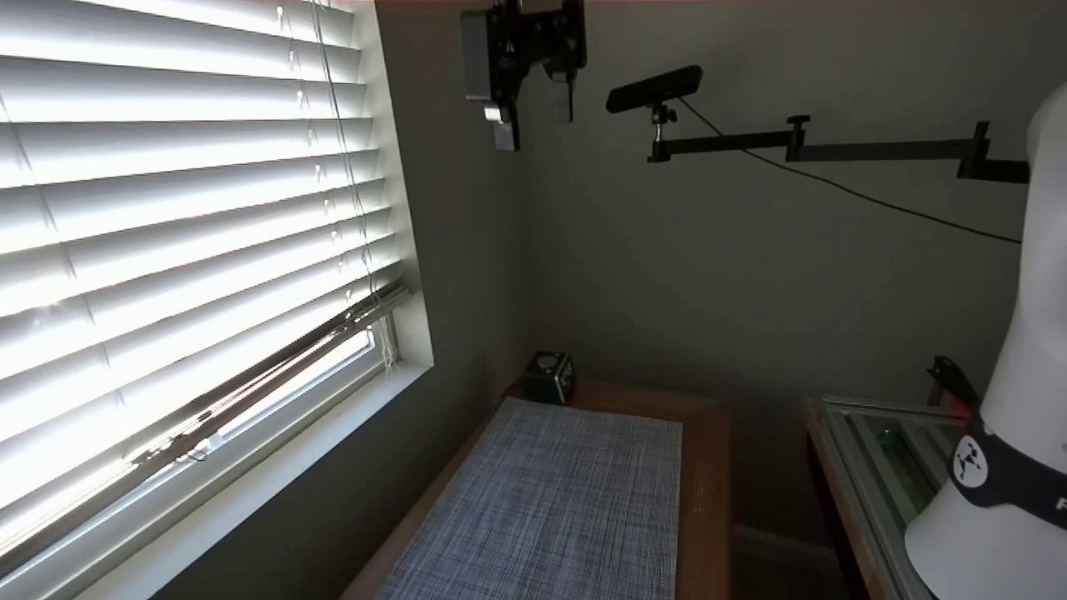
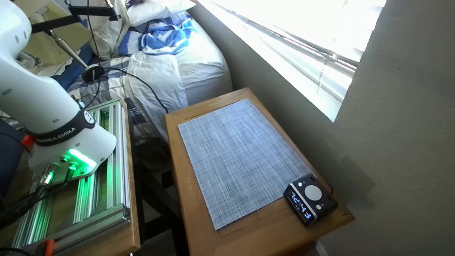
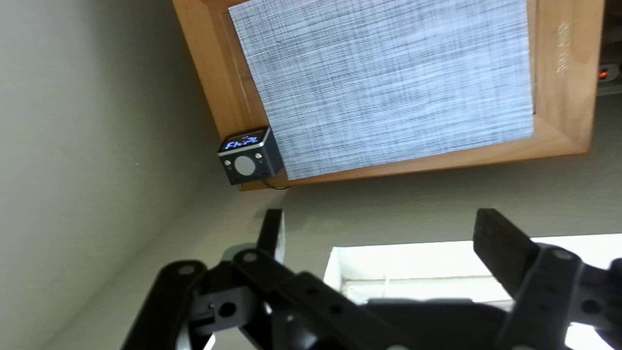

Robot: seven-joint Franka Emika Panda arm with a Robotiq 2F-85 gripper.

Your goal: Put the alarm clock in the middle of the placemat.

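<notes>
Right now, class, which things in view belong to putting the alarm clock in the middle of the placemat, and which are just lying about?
Belongs to the job:
placemat, grey
alarm clock, at one corner of the placemat
claw, open and holding nothing

Not part of it:
window blinds
blue-and-white cloth on the bed
black camera

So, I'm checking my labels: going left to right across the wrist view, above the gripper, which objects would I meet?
Digital alarm clock, grey woven placemat, small red-lit device at the right edge.
</notes>
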